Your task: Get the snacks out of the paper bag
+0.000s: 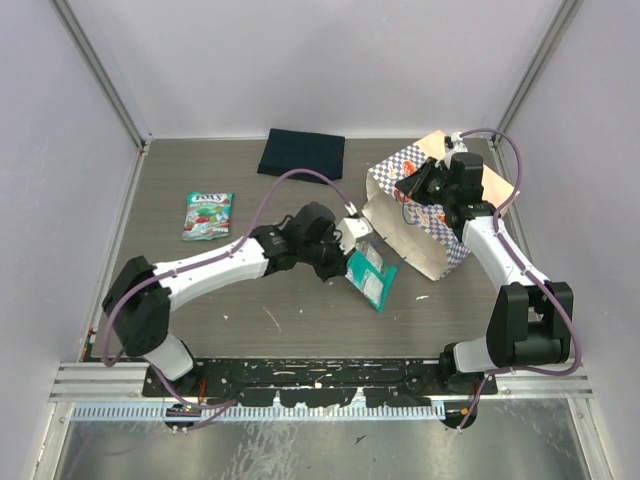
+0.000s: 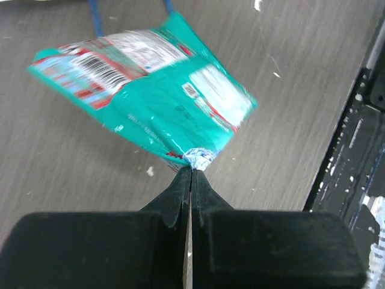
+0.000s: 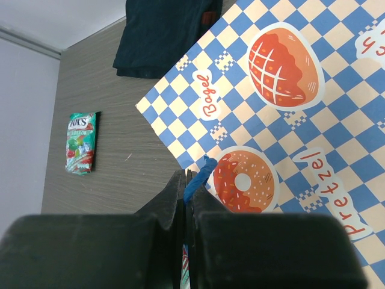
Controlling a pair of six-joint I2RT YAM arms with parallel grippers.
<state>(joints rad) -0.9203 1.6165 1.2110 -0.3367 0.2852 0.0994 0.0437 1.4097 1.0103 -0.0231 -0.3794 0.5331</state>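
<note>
At the left of the overhead view a green pouch [image 1: 207, 216] lies flat on the table [image 1: 250, 300], well apart from everything else. Mid-frame, my left gripper [image 2: 191, 171] is clamped on the crimped edge of a teal pouch [image 2: 156, 90], just beside the paper bag [image 1: 430, 245]. At the right, my right gripper [image 3: 187, 180] pinches the bag's blue cord handle [image 3: 201, 168].

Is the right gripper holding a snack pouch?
No, the right gripper is shut on the blue cord handle of the bag, not on a pouch.
</note>
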